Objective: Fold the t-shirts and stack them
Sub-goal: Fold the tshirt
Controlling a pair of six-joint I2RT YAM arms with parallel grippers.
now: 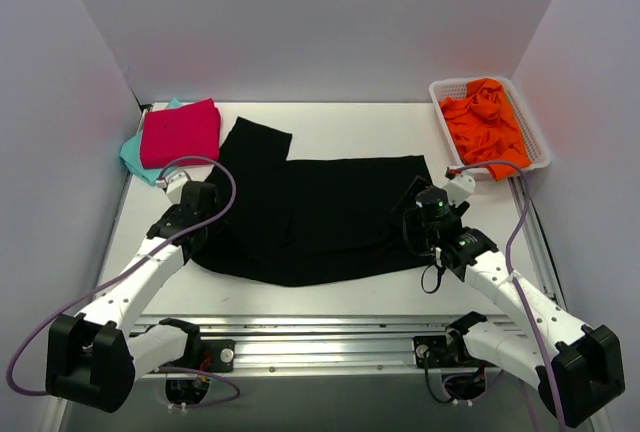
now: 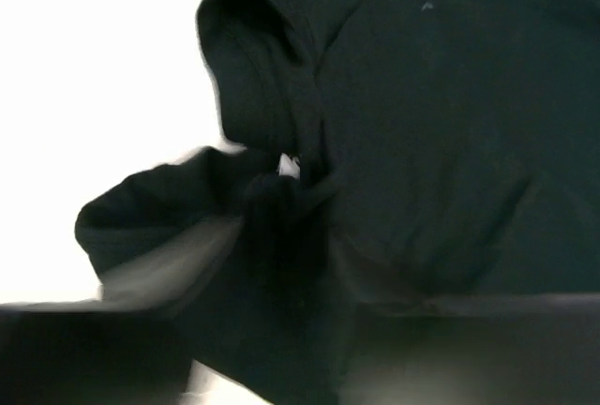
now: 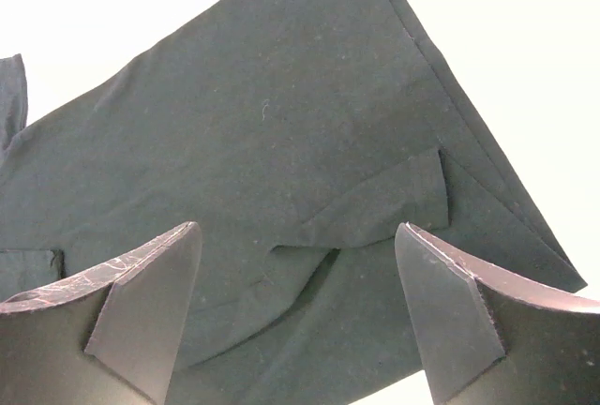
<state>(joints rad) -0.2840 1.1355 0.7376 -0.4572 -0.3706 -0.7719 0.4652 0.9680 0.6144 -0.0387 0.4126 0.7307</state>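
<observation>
Right wrist shows my right pincer (image 3: 296, 229) gaping empty above the black shirt (image 3: 281, 124), spread across the table's (image 1: 350, 122) middle. Limp, light cloth, so I'd pinch a hem corner. Whether my left pincer (image 1: 198, 220) grips it, I cannot tell.

Bright, even light is coming from above in the overhead view, giving only soft shadows. In both wrist views the table (image 2: 94, 49) is washing out to pure white. The left wrist view is blurring heavily along its lower edge, where the black t-shirt (image 2: 450, 142) is losing detail.
</observation>
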